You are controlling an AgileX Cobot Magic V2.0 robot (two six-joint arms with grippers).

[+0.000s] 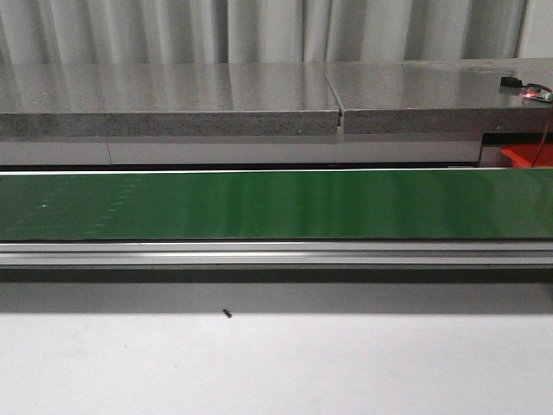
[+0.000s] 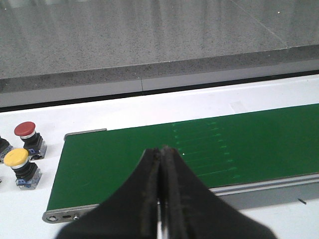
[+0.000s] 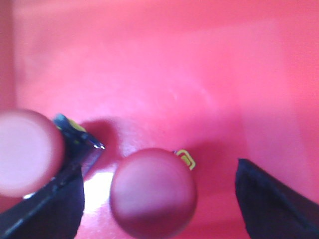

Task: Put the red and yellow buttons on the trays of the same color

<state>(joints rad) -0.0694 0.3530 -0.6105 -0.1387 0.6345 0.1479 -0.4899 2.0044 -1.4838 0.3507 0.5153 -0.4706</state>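
In the right wrist view my right gripper [image 3: 159, 167] hangs open over the red tray [image 3: 174, 59]. A red button [image 3: 153, 191] stands on the tray floor between the two fingers, with a gap to each. A second red button [image 3: 27, 152] stands beside it, just outside one finger [image 3: 50, 204]. In the left wrist view my left gripper [image 2: 162, 159] is shut and empty above the end of the green belt [image 2: 249, 144]. Beyond that end a red button [image 2: 26, 130] and a yellow button [image 2: 17, 159] stand on the white table. The yellow tray is out of view.
The front view shows the green conveyor belt [image 1: 276, 203] running across, its metal rail [image 1: 276, 252] in front, a grey stone ledge [image 1: 173, 104] behind, and a corner of the red tray [image 1: 523, 156] at far right. Neither arm shows there. A dark object [image 2: 4, 145] pokes in next to the buttons.
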